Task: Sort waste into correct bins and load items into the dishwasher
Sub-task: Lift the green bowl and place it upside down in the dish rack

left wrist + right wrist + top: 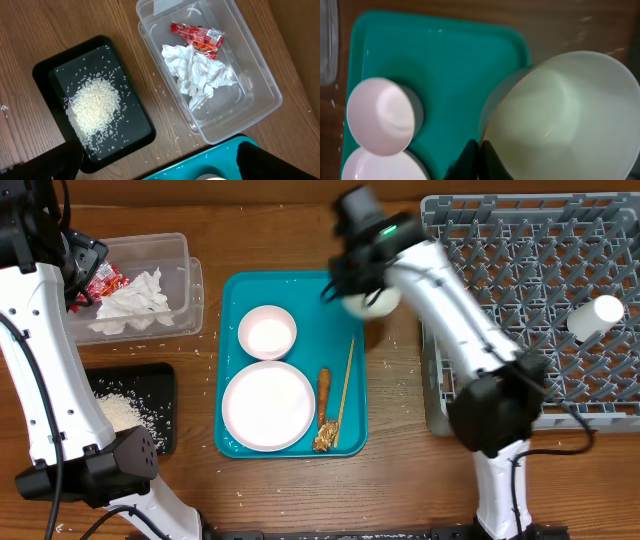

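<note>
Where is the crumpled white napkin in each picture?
Overhead: the napkin is at upper left, in the clear tub.
Left wrist: the napkin is right of centre, in the tub, beside the red wrapper.
Right wrist: not in it.
Shared landmark: the teal tray, middle overhead, bottom edge in left wrist, upper left in right wrist.

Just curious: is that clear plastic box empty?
Not empty: the clear tub holds a crumpled white napkin and a red snack wrapper.
</note>
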